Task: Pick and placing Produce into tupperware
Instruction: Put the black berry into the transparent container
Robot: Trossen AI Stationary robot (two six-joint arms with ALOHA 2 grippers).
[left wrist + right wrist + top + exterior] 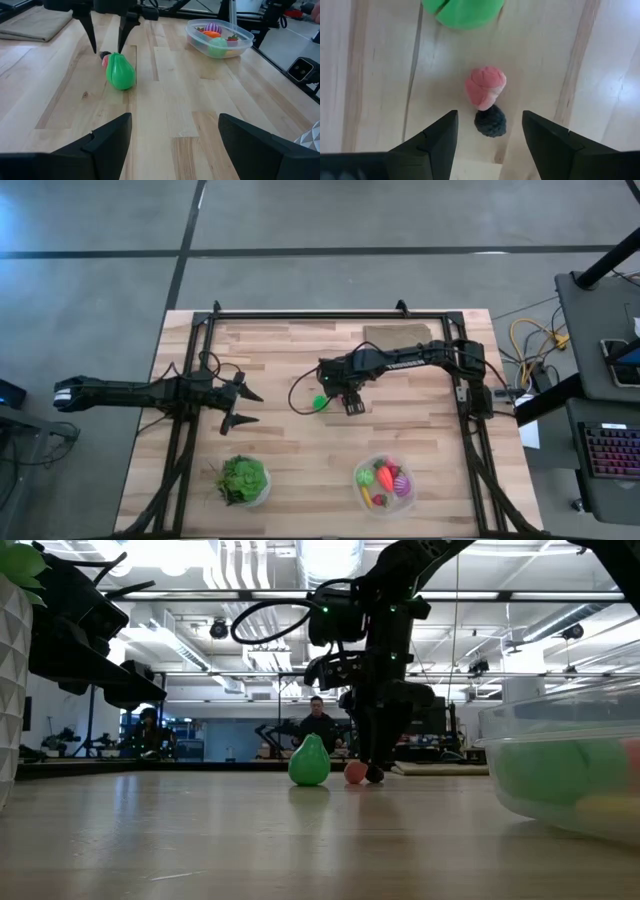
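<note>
Several produce pieces point(385, 478) already lay in the tupperware point(361, 489); my right gripper point(489, 131), jaws apart, straddled a pink piece point(485, 86) beside the green pear point(120, 72), both left.

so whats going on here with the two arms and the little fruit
The right arm's tool is open and lowered over a small pink toy with a dark end, which lies on the table right beside a green toy pear; neither is gripped yet. The clear tupperware near the table's front edge already holds several colourful pieces. The left arm's tool is open too, waiting off to the side. A white bowl of leafy greens stands apart from the tupperware.
</note>
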